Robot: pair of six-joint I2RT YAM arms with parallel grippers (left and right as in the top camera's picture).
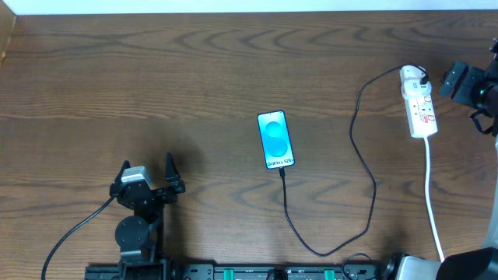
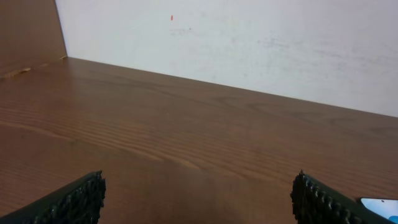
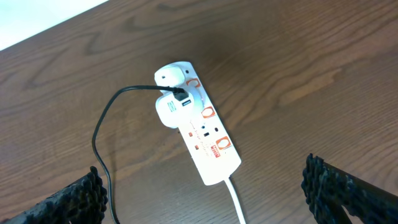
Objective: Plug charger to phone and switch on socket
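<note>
The phone (image 1: 276, 140) lies face up mid-table with its blue screen lit. A corner of it shows in the left wrist view (image 2: 379, 203). The charger cable (image 1: 366, 167) meets the phone's lower edge, loops toward the front and runs up to the socket (image 1: 419, 105), a white power strip at the right. In the right wrist view the cable (image 3: 99, 140) ends in a black plug in a white adapter (image 3: 168, 111) on the socket (image 3: 208, 140). My right gripper (image 3: 202, 183) is open above the socket, at the right edge overhead (image 1: 450, 80). My left gripper (image 1: 148, 167) is open and empty at the front left (image 2: 198, 193).
The socket's white cord (image 1: 432, 202) runs toward the front right edge (image 3: 237, 202). A white wall stands behind the table's far edge (image 2: 249, 43). A raised wooden side panel (image 2: 28, 31) borders the far left corner.
</note>
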